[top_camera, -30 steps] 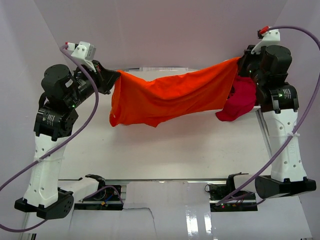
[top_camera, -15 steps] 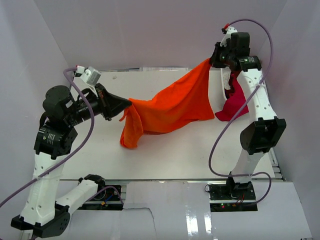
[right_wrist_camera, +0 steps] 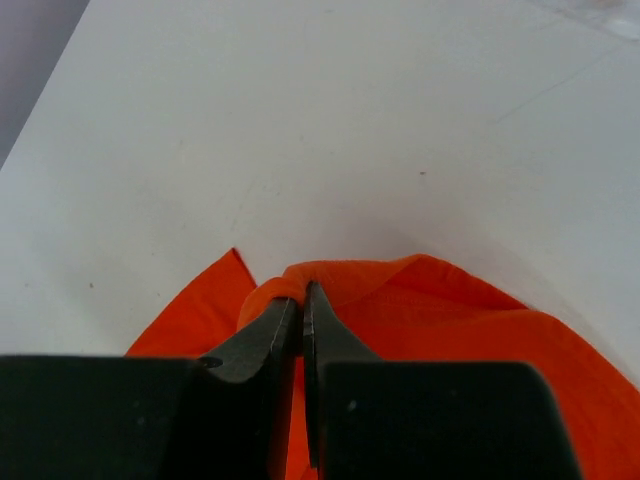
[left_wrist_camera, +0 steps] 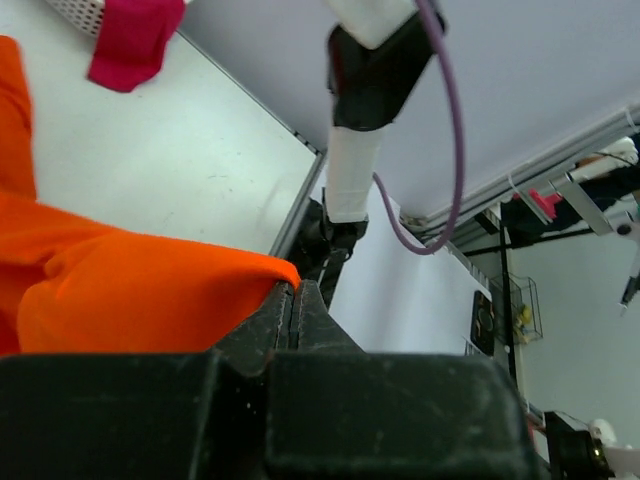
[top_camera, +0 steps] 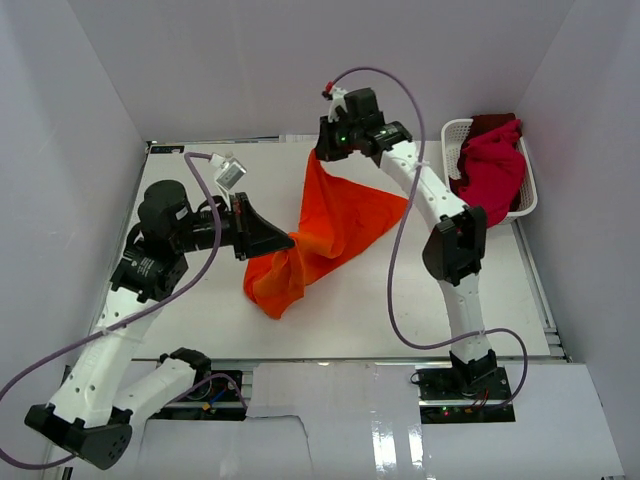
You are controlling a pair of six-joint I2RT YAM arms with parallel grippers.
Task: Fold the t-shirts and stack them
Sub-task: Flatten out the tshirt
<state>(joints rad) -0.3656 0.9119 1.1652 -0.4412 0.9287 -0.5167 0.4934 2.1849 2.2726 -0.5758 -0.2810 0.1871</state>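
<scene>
A large bright orange t-shirt [top_camera: 335,225] hangs stretched between my two grippers above the middle of the table. My left gripper [top_camera: 292,240] is shut on one edge of it, high and near the centre; in the left wrist view the orange cloth [left_wrist_camera: 130,290] bunches at the closed jaw tips [left_wrist_camera: 291,288]. My right gripper [top_camera: 322,152] is shut on another edge, lower and toward the far side, and the right wrist view shows the orange fabric [right_wrist_camera: 450,310] pinched at the tips [right_wrist_camera: 301,290]. A crimson-magenta t-shirt [top_camera: 492,170] lies heaped in the basket.
A white lattice basket [top_camera: 452,140] stands at the far right of the white table [top_camera: 400,300]. The right arm [top_camera: 440,215] reaches diagonally across the table's right half. White walls close in on the left, back and right.
Both grippers have swung inward with the orange t-shirt: the left moved right and nearer, the right moved far left across the back. The shirt went from spread wide to gathered and hanging.
</scene>
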